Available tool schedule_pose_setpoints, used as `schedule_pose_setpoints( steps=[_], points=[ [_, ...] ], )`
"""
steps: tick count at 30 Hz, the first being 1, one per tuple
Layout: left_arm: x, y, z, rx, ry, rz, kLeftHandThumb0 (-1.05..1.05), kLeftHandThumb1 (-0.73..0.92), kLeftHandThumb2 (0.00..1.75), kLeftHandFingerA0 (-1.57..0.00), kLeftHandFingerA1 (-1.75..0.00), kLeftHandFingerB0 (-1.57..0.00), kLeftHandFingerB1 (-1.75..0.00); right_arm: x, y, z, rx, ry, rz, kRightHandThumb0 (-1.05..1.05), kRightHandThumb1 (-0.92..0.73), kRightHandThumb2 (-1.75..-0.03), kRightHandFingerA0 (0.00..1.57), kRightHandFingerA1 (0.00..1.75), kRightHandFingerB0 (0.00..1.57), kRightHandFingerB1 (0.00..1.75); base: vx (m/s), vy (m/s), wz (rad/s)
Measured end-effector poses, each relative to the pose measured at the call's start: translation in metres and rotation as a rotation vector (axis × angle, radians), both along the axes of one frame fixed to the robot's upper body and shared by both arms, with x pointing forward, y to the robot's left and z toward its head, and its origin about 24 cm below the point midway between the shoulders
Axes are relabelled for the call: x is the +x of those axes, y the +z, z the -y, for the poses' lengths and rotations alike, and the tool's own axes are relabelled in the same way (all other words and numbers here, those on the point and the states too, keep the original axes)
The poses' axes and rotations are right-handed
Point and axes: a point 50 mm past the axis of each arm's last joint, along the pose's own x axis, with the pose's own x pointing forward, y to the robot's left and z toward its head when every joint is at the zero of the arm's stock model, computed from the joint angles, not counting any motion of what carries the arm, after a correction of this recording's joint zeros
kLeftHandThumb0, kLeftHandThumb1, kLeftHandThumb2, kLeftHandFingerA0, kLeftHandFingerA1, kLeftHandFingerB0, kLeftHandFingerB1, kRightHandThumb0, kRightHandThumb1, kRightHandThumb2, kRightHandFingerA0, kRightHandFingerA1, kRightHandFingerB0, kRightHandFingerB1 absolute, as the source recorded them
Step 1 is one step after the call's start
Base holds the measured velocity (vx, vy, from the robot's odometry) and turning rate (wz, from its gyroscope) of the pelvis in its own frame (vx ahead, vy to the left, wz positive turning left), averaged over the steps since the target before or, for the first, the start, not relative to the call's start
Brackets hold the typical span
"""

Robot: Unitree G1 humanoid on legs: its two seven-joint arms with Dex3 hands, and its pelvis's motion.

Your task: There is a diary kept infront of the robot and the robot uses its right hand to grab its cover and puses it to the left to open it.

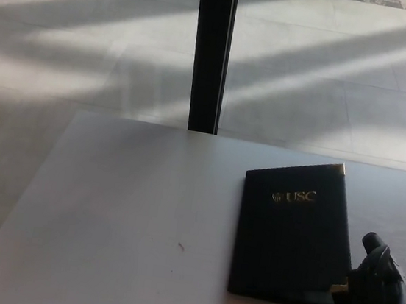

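The desk (122, 209) is the largest thing here, one pale surface with a single dark post (212, 53) rising behind its far edge. On it lies one diary (290, 237), closed, dark-covered with gold lettering and gold corner caps, resting flat toward the right side of the desk and a little tilted.

One robot hand (371, 302), the right, sits at the diary's near right corner, touching or overlapping the gold cap there. Its dark fingers (374, 246) point up along the diary's right edge, but whether they are spread or already pinching the cover cannot be told from this view. The left is not in view.

The step in hand looks like getting hold of the cover. To do it well, catch only the top board at that right edge, not the page block beneath, lift it slightly clear, then sweep it leftward over the spine so the diary itself does not slide across the desk.
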Motion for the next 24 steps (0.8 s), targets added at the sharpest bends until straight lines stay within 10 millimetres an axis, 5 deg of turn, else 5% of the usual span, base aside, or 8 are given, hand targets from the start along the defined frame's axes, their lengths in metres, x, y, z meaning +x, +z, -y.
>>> schedule_pose_setpoints(
  steps=[15, 16, 17, 21, 22, 24],
  points=[
    [0.002, -0.002, 0.002, -0.012, -0.003, -0.001, -0.85, 0.92, 0.99, -0.38, -0.83, -0.30, -0.69, 0.000, -0.011, -0.001, 0.054, -0.024, -0.055, -0.80, -0.92, -0.74, 0.30, 0.43, 0.21, 0.36, 0.00, 0.000, 0.00],
    [0.002, -0.002, 0.002, -0.012, -0.004, -0.001, -0.85, 0.92, 1.00, -0.37, -0.82, -0.29, -0.67, 0.000, -0.012, -0.001, 0.058, -0.029, -0.057, -0.77, -0.77, -1.06, 0.27, 0.53, 0.19, 0.47, 0.00, 0.000, 0.00],
    [0.003, -0.002, 0.002, -0.012, -0.004, 0.000, -0.86, 0.92, 1.02, -0.36, -0.82, -0.27, -0.66, 0.000, -0.012, 0.000, 0.062, -0.033, -0.058, -0.78, -0.92, -0.73, 0.32, 0.43, 0.22, 0.36, 0.00, 0.000, 0.00],
    [0.004, -0.002, 0.002, -0.012, -0.005, 0.002, -0.86, 0.92, 1.00, -0.35, -0.82, -0.27, -0.66, 0.000, -0.014, 0.001, 0.079, -0.048, -0.056, -0.79, -0.92, -0.72, 0.31, 0.43, 0.23, 0.35, 0.00, 0.000, 0.00],
    [0.004, -0.002, 0.002, -0.012, -0.005, 0.002, -0.86, 0.92, 1.00, -0.35, -0.81, -0.28, -0.66, 0.000, -0.015, 0.001, 0.082, -0.049, -0.056, -0.84, -0.82, -0.80, 0.33, 0.46, 0.23, 0.39, 0.00, 0.000, 0.00],
    [0.004, -0.002, 0.002, -0.012, -0.005, 0.002, -0.86, 0.92, 0.99, -0.37, -0.83, -0.30, -0.69, 0.000, -0.015, 0.000, 0.085, -0.052, -0.055, -0.79, -0.92, -0.71, 0.36, 0.42, 0.26, 0.35, 0.00, 0.000, 0.00]
  ],
)
